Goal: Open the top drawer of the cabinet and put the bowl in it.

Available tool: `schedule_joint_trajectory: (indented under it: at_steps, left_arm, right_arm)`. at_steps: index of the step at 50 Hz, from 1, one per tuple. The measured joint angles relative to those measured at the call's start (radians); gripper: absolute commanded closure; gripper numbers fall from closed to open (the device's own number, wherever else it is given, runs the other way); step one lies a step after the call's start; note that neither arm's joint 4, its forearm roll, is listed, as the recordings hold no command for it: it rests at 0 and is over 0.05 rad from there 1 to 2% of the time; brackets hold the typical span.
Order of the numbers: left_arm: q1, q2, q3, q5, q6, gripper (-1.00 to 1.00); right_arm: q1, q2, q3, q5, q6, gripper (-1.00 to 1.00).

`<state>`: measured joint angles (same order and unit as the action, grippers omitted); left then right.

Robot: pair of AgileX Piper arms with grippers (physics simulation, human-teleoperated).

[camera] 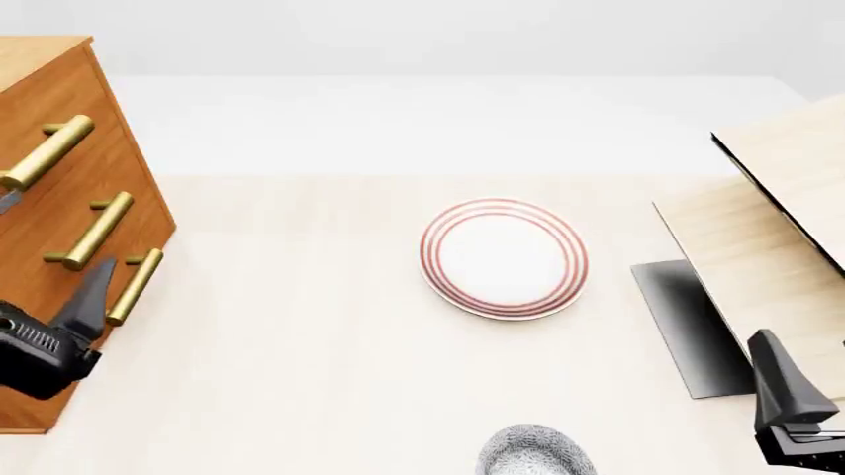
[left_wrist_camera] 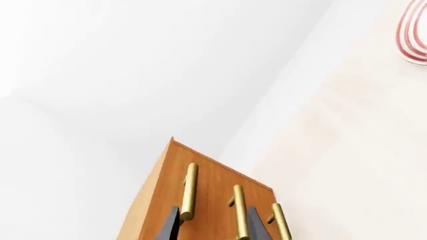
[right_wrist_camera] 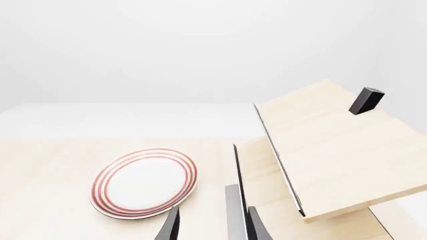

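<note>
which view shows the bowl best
The front view, and only partly: the bowl sits at the near table edge, cut off by the frame bottom, below the plate. Neither wrist view shows it; the left looks at the cabinet, the right at the plate.

I saw an orange-brown cabinet (camera: 59, 188) with brass handles, a red-ringed white plate (camera: 505, 258) and a blue-grey speckled bowl (camera: 535, 453).

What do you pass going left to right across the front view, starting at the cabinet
Cabinet with its three brass handles, left gripper just in front of it, then the red-ringed plate, then the pale wood panels, and the right gripper at the right edge. The speckled bowl overlaps the plate's span, so I left it out.
</note>
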<state>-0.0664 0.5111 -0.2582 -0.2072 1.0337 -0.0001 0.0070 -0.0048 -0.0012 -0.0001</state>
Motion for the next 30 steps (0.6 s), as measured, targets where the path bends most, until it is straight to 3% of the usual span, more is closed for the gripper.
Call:
schedule_joint_trajectory:
  at_steps: [16, 30]
  left_arm:
    - [0.058, 0.083, -0.015, -0.085, 0.208, -1.00]
    - [0.090, 0.176, -0.030, -0.163, 0.313, -1.00]
  right_arm:
    - [0.000, 0.000, 0.000, 0.000, 0.000, -1.00]
    - [0.000, 0.000, 0.000, 0.000, 0.000, -1.00]
